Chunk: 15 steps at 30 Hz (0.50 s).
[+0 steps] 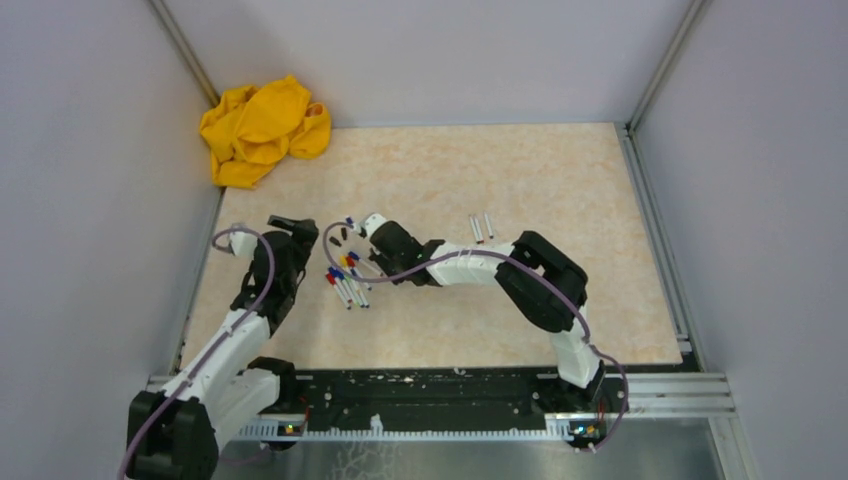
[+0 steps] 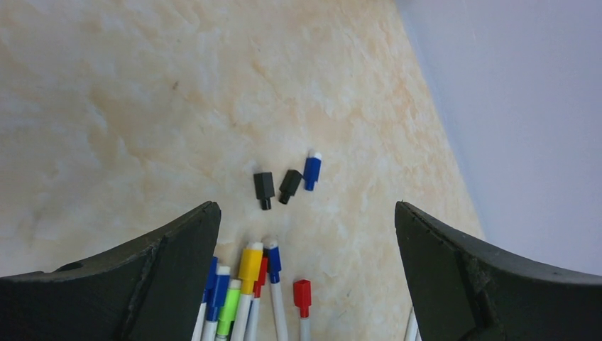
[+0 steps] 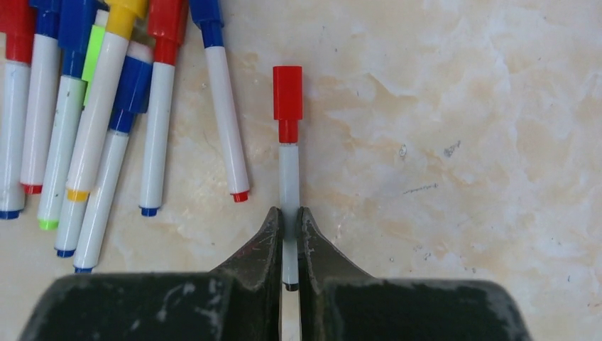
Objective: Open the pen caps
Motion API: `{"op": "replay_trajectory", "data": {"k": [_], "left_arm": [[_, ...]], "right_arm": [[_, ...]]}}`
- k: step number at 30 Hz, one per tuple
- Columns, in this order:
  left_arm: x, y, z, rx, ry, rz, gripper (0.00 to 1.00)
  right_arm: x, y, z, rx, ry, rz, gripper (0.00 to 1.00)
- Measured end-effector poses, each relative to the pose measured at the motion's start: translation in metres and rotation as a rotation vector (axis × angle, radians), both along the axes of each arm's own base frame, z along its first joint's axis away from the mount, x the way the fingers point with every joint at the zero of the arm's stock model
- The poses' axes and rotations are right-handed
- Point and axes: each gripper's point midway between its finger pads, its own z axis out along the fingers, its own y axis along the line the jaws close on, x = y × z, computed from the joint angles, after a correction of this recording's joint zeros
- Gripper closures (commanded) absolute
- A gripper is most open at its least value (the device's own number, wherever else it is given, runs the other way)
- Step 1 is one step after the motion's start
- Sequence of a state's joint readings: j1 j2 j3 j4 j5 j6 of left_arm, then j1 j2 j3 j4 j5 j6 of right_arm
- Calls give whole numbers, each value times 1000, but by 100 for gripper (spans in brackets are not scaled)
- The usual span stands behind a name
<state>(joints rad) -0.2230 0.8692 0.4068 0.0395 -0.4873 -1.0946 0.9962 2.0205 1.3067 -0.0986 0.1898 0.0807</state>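
A bunch of capped markers (image 1: 345,282) lies on the table; their red, blue, yellow and green caps (image 2: 241,280) show between my left fingers. My right gripper (image 3: 289,211) is shut on the white barrel of one marker that lies apart from the bunch, and its red cap (image 3: 287,99) is still on. That red cap also shows in the left wrist view (image 2: 302,295). My left gripper (image 2: 305,207) is open and empty, well above the table, to the left of the capped ends. Two loose black caps (image 2: 277,187) and a loose blue cap (image 2: 312,170) lie beyond it. In the top view the left gripper (image 1: 295,232) and the right gripper (image 1: 372,262) flank the bunch.
Three bare marker barrels (image 1: 482,228) lie to the right of the right wrist. A crumpled yellow cloth (image 1: 262,130) sits in the far left corner. Grey walls enclose the table on three sides, and the left wall is close to the left arm.
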Motion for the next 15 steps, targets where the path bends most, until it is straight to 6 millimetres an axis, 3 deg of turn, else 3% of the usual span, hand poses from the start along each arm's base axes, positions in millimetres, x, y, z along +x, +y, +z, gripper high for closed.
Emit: {"op": "replay_trajectory", "data": {"k": [4, 12, 15], "left_arm": [[14, -27, -9, -22, 25, -139, 2], [44, -90, 1, -134, 20, -424, 2], [50, -109, -1, -177, 27, -513, 2]], "right_arm": [[-5, -7, 12, 42, 23, 2, 100], [6, -1, 75, 250, 1, 4, 100], [5, 3, 82, 282, 3, 15, 100]]}}
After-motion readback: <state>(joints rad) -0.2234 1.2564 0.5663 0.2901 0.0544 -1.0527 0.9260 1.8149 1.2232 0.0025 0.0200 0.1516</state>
